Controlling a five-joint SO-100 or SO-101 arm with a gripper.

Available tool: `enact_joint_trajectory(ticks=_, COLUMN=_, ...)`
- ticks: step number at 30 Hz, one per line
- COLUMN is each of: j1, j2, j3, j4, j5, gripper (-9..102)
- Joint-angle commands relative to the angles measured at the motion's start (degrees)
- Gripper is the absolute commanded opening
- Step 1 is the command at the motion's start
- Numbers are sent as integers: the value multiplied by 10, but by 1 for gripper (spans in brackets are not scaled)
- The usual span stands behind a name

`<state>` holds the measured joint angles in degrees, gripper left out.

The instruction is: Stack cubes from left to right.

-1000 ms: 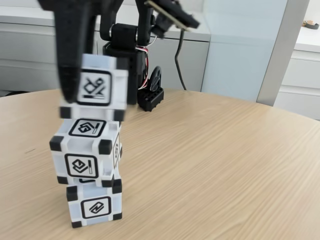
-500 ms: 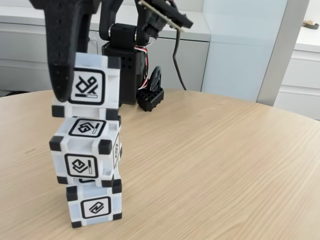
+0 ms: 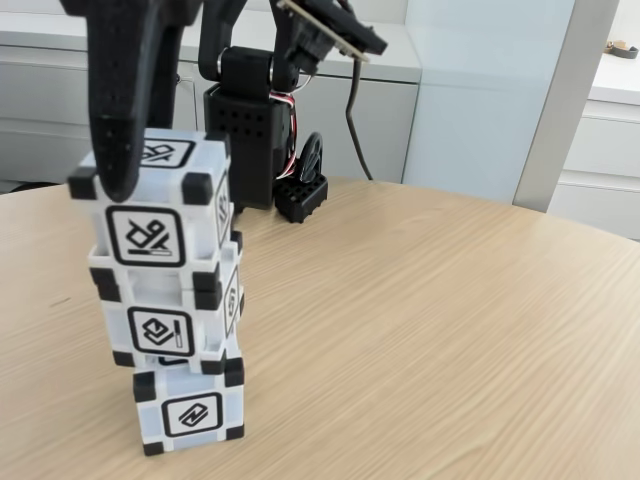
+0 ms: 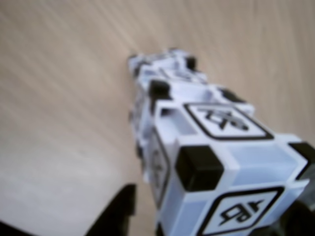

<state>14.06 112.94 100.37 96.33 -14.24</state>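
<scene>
Two black fingers of my gripper stood around the top pale blue-white plastic cube with black corners; I couldn't tell whether they gripped it. That cube sat on the like middle cube, which rested on the bottom cube on the light wooden table.

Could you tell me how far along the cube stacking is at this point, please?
Done: the bottom cube sits on the table with the middle cube on it, shifted slightly left in the fixed view. In hand: the top cube is resting on the middle one, with the gripper at its sides; I cannot tell whether the jaws have let go. Left: opening and lifting clear without nudging the tower.
</scene>
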Motion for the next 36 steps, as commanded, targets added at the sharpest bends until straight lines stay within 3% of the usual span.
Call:
enact_joint_trajectory(ticks=1, j1=-2, j2=11, j3=-25, j4=3, j5=15, gripper=31)
enact_joint_trajectory(ticks=7, j1=-12, j2=15, j3=-29, j4=4, j5=40, gripper=31)
enact_joint_trajectory(ticks=19, j1=-143, j2=71, j3=-20, j4=4, j5=93, gripper=31)
enact_joint_trajectory(ticks=20, j1=-156, j2=74, j3=-18, j4=4, j5=105, gripper=27)
enact_joint_trajectory(ticks=23, j1=-203, j2=73, j3=-18, j4=4, j5=141, gripper=0)
enact_joint_trajectory(ticks=36, j1=-253, j2=11, j3=16, j4=-5, j5=169, gripper=0)
